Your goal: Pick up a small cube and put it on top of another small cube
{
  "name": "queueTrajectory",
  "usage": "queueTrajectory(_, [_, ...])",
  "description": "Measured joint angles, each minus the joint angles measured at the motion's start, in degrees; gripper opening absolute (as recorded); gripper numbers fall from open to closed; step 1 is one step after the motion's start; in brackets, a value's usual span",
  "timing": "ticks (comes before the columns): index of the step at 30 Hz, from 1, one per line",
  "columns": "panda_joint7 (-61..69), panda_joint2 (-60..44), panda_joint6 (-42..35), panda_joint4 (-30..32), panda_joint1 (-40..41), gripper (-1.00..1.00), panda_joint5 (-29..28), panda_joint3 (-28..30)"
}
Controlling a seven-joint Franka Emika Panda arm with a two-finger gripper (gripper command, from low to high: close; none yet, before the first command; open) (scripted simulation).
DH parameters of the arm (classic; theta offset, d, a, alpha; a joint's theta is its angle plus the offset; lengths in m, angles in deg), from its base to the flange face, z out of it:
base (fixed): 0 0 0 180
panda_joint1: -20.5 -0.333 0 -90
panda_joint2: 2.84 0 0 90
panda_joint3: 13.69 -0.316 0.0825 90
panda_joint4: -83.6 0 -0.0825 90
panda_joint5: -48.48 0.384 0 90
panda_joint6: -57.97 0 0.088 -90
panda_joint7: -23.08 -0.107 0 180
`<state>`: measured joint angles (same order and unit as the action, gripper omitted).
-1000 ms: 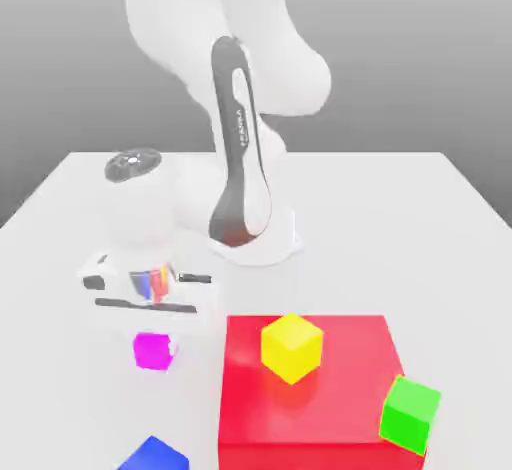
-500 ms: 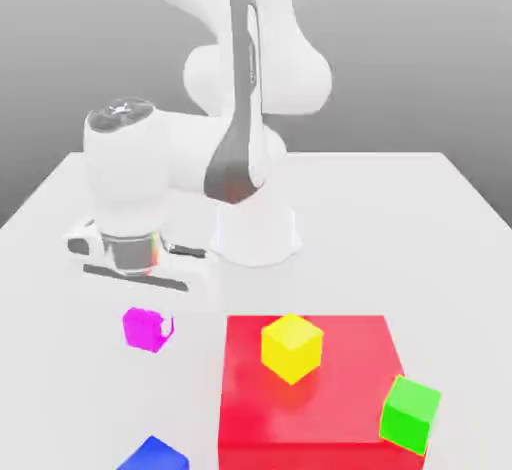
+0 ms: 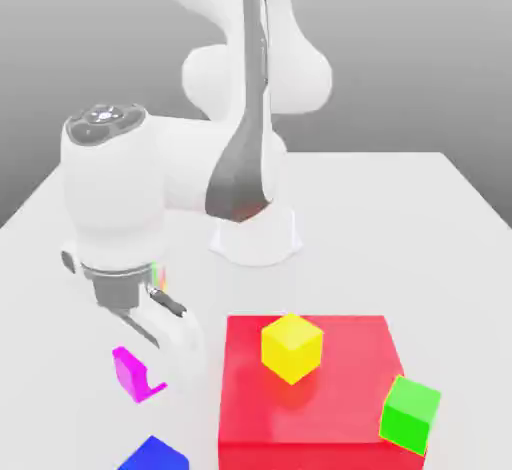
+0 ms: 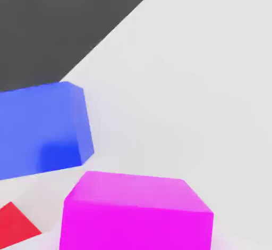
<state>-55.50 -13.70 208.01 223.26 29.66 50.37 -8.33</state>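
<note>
The end effector [image 3: 140,363] is clamped on the small cube [image 3: 131,373], lifted off the counter [image 3: 420,218] at lower left. Pickup's done; stacking it, maybe on the blue cube [image 3: 152,455], is still left.

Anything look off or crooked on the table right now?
The magenta cube sits tilted off the table, gripped in the shut claw. That looks like the lift, not a fault. Yellow cube rests squarely on the red block.

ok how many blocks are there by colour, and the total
magenta cube: 1
blue cube: 1
yellow cube: 1
green cube: 1
big red block: 1
total: 5
</note>
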Motion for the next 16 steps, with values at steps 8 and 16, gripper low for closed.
queueTrajectory(8, [-16.91,-3.58,-4.64,-8.65,-3.61,-1.0,0.97,0.96])
queueTrajectory(16, [-17.56,-11.63,2.12,-9.95,-3.35,1.0,2.7,0.17])
